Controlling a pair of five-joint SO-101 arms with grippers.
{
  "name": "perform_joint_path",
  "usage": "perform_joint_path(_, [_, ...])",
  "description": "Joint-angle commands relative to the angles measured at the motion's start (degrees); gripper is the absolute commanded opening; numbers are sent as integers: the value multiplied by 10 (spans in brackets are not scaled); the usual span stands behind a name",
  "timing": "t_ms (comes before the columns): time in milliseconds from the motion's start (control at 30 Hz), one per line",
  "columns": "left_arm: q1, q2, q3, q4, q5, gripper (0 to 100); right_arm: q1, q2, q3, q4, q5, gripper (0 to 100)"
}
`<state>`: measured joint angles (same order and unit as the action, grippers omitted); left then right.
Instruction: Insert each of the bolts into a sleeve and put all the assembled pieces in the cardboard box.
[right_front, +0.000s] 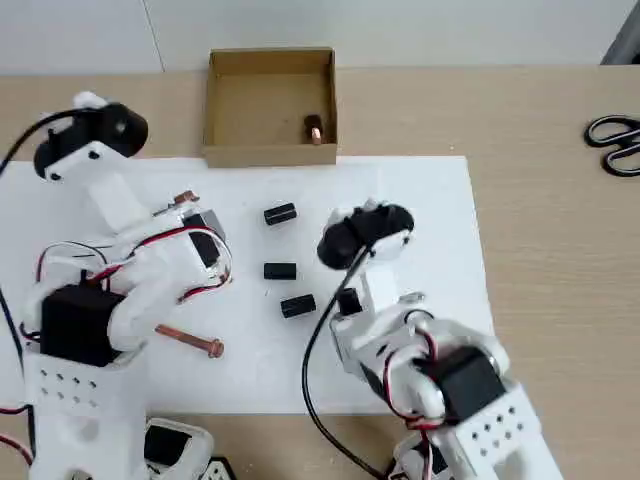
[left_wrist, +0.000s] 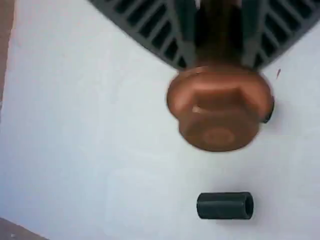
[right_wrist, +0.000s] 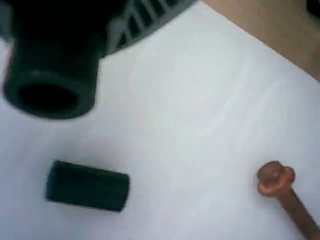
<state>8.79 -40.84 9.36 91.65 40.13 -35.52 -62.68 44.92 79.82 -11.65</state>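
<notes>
Copper bolt (left_wrist: 217, 107) clamped in left gripper (left_wrist: 217, 25), shank between fingers; black sleeve (right_wrist: 50, 80) held by right gripper (right_wrist: 55, 30). Three loose sleeves (right_front: 280, 270) between arms on white sheet (right_front: 420, 200); spare bolt (right_front: 190, 342) beside left arm. Cardboard box (right_front: 270, 58) at sheet's far edge, assembled piece (right_front: 315, 128) inside. Wood table (right_front: 540, 250) beyond sheet; scissors (right_front: 615, 143) at right edge, well apart from arms.

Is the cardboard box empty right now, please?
No, an assembled piece lies inside the cardboard box, near one wall.

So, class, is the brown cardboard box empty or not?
Not empty: the brown cardboard box holds one small copper-and-black piece, lying by a side wall.
</notes>
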Motion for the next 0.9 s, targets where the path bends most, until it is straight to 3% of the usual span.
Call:
perform_joint_path(0, [23,-41,28,-27,29,6,-32,-72,45,-58,-3,3])
perform_joint_path(233, [47,-152,153,-109,53,6,-77,-232,188,-167,-2,3])
perform_joint_path(500, [50,-302,312,-215,35,6,-132,-371,299,-196,43,3])
perform_joint_path(867, [55,-381,406,-261,23,6,-163,-408,331,-235,95,3])
